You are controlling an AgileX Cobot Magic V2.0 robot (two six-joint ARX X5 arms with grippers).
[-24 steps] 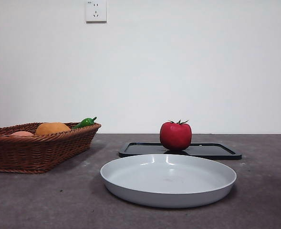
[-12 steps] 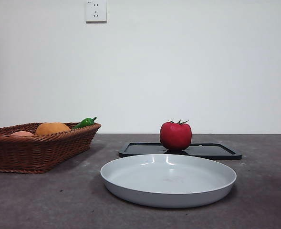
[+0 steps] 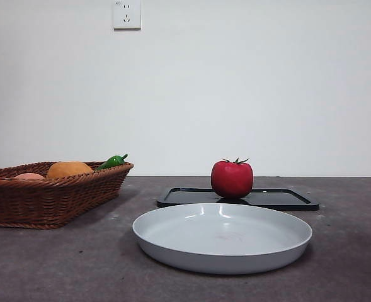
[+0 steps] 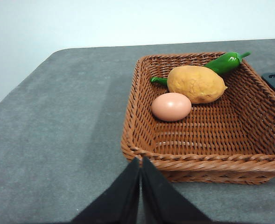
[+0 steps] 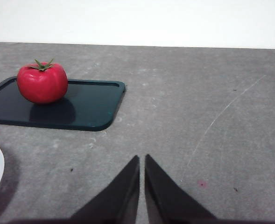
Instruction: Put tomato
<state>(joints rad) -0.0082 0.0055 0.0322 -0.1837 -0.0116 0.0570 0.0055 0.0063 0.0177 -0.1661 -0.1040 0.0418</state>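
Note:
The glossy red tomato [image 3: 232,179] with a green stem star stands upright on a flat black tray [image 3: 279,199] behind the plate; the right wrist view shows the tomato [image 5: 42,82] on the tray [image 5: 88,105] too. My right gripper [image 5: 142,161] is shut over bare table, well away from the tomato. Close to the wicker basket's near rim [image 4: 202,163], my left gripper [image 4: 140,163] is shut and holds nothing. Neither arm appears in the front view.
A wide pale grey plate [image 3: 222,236] lies in front of the tray. At the left, the wicker basket [image 3: 46,192] holds an orange fruit [image 4: 196,83], a green pepper [image 4: 226,62] and an egg [image 4: 171,106].

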